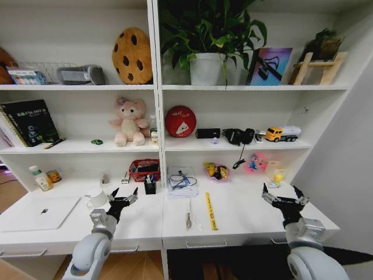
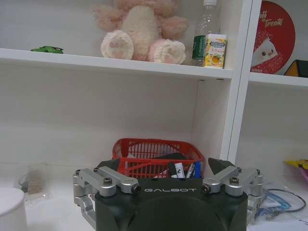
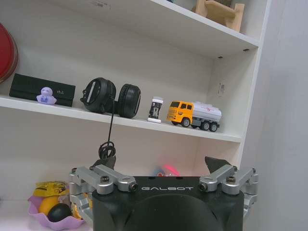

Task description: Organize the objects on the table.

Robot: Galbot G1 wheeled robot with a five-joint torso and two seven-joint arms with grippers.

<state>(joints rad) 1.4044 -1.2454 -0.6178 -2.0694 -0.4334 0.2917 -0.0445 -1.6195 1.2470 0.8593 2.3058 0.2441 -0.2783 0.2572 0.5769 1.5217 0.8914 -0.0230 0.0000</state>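
- "GALBOT" is printed in pale letters on the black body of the left gripper [image 2: 167, 175].
- The same word "GALBOT" is printed on the black body of the right gripper [image 3: 163, 174].
- "Treats" is written in white script on the red round tin [image 2: 273, 38]; the word above it is cut off, and only "ili" can be read.
- Small print is seen on the yellow box [image 2: 215, 50] and on the green label of the bottle [image 2: 201, 33], but it cannot be read.
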